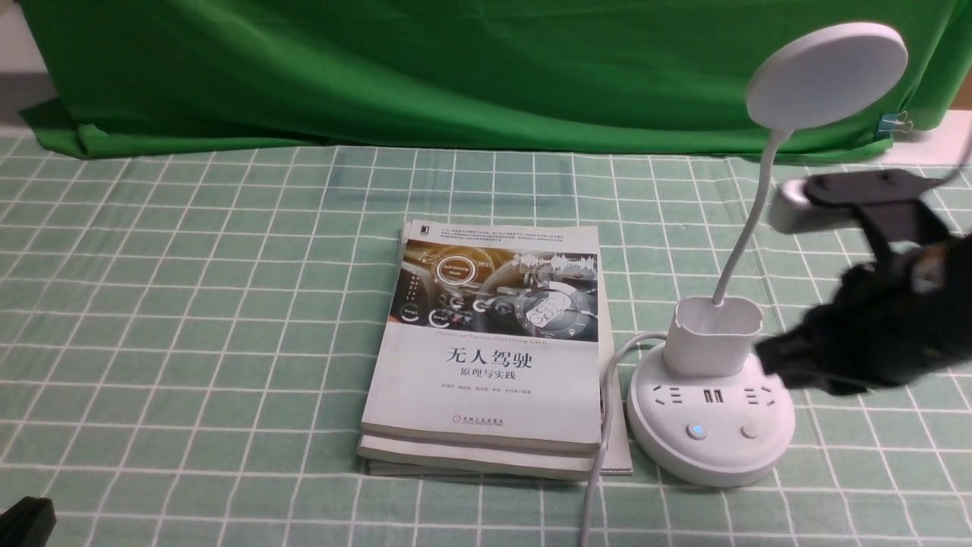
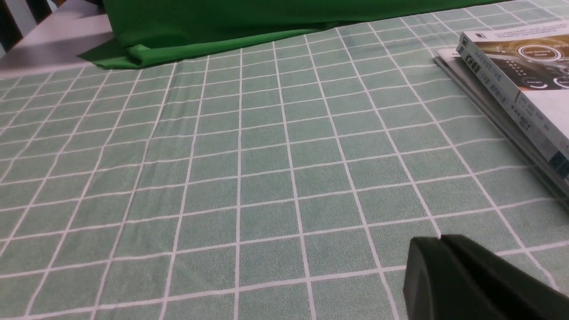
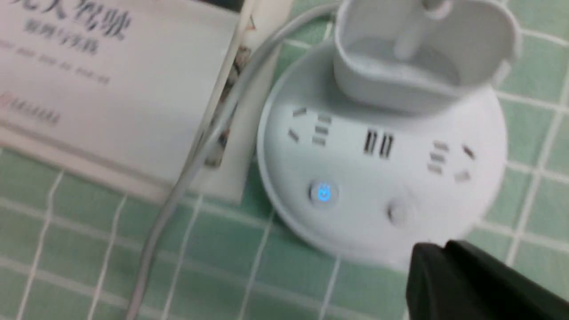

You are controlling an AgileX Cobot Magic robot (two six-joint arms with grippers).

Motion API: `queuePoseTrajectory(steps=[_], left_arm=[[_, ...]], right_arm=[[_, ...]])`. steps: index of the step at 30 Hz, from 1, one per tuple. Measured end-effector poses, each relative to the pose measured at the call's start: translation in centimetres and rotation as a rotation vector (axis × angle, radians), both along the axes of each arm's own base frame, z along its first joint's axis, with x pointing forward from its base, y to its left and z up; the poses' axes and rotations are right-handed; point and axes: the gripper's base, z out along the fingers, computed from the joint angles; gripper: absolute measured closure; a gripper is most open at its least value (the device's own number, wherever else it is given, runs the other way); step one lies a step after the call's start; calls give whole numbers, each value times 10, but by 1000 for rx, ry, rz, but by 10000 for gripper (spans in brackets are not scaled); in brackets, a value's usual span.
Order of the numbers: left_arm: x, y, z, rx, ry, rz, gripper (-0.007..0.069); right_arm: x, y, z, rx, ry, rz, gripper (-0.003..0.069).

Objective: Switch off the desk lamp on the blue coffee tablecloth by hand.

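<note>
Pale checked blue coffee tablecloth (image 1: 190,304) covers the bench; the desk lamp (image 1: 710,410) stands at its right, beside stacked books (image 1: 486,357).
The right gripper (image 1: 763,355), jaws together to poke as a single tip, hangs by the base's right edge near the glowing button (image 1: 696,431); the left gripper (image 2: 440,242), likewise closed, sits well apart.

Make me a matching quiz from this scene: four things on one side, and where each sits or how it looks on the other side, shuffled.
Column one:
1. stack of books
2. left button of the desk lamp
3. right pincer
4. dark green backdrop

Column two:
A. glowing blue
B. along the far edge of the tablecloth
C. lying left of the desk lamp
D. close to the desk lamp's right side

Pairs: 1-C, 2-A, 3-D, 4-B.
</note>
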Motion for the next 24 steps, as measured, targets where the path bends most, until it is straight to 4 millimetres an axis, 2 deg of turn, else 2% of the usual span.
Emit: queuePoseTrajectory(steps=[7,11,17,20,24], left_arm=[[0,0,0,0,0,0,624],[0,0,0,0,0,0,624],[0,0,0,0,0,0,624],[0,0,0,0,0,0,624],[0,0,0,0,0,0,624]], right_arm=[[-55,-19,5,58,-66,-59,618],[-75,-27,22,104,-159,-71,610],[-90,-34,37,128,-274,-69,606],[-96,-39,35,128,-342,-77,627],[-115,-57,10,124,-483,-134,638]])
